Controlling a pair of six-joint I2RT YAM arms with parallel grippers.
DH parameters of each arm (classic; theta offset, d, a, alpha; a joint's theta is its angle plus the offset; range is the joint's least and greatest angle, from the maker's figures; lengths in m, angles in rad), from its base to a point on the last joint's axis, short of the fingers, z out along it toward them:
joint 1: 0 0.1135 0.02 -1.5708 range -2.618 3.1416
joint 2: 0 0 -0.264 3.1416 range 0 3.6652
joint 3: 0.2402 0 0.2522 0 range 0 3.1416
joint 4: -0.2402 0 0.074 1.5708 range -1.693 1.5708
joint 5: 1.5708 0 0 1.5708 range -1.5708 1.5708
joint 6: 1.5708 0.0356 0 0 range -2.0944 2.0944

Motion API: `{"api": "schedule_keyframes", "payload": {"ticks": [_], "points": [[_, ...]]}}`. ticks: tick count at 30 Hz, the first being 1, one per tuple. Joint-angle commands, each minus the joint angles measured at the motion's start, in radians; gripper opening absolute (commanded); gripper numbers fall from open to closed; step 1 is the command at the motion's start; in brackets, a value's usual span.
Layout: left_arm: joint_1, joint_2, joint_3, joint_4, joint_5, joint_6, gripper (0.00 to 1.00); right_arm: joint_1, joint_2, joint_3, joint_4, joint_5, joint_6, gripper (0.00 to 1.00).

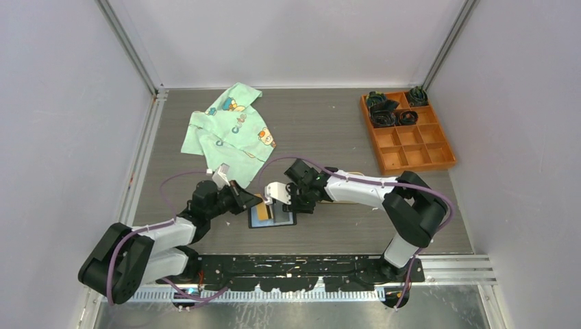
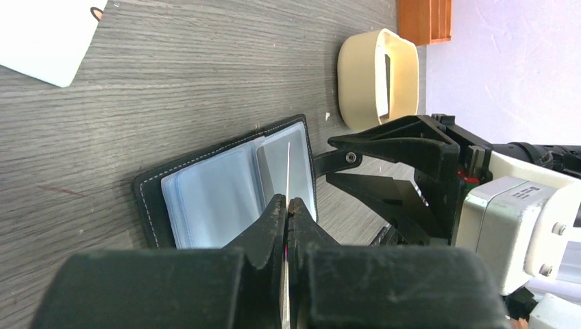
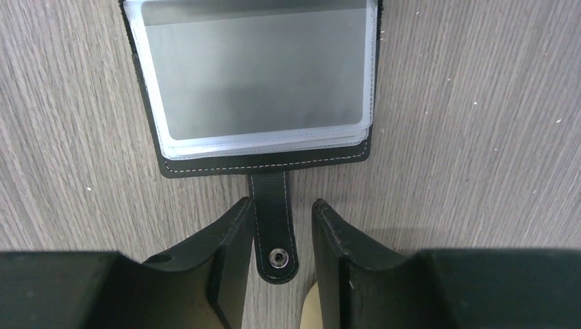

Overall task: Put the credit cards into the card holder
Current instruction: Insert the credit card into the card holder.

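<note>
Card holder (image 1: 273, 216) lay open and flat on the table (image 1: 329, 130) at the centre of the top view, between the two arms. Left gripper (image 2: 287, 203) was pinching a thin credit card (image 2: 288, 161), held edge-on over the holder's clear sleeves. Right gripper (image 3: 281, 205) stood spread, its fingers straddling the snap tab (image 3: 275, 233). A corner of the pale cloth lay at the upper left of the left wrist view.

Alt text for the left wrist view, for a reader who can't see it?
The left gripper pinches a thin card, seen edge-on, over an open black card holder with clear sleeves on the wood-grain table. The right gripper is open at the holder's far side, and a beige tray stands beyond.
</note>
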Motion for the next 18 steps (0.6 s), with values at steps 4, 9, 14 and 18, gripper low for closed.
{"api": "schedule_keyframes", "payload": {"ticks": [4, 9, 14, 18], "points": [[0.005, 0.058, -0.015, 0.168, -0.023, -0.043, 0.0, 0.014, 0.018, -0.003, 0.021, 0.014, 0.001, 0.41], [0.005, 0.113, -0.013, 0.223, -0.016, -0.058, 0.0, 0.016, 0.023, 0.002, 0.015, 0.024, 0.001, 0.41], [0.005, 0.107, -0.011, 0.201, -0.025, -0.049, 0.0, 0.016, 0.026, 0.003, 0.013, 0.024, 0.001, 0.4], [0.006, 0.079, -0.015, 0.147, -0.053, -0.023, 0.0, 0.016, 0.028, 0.007, 0.01, 0.024, 0.004, 0.4]]}}
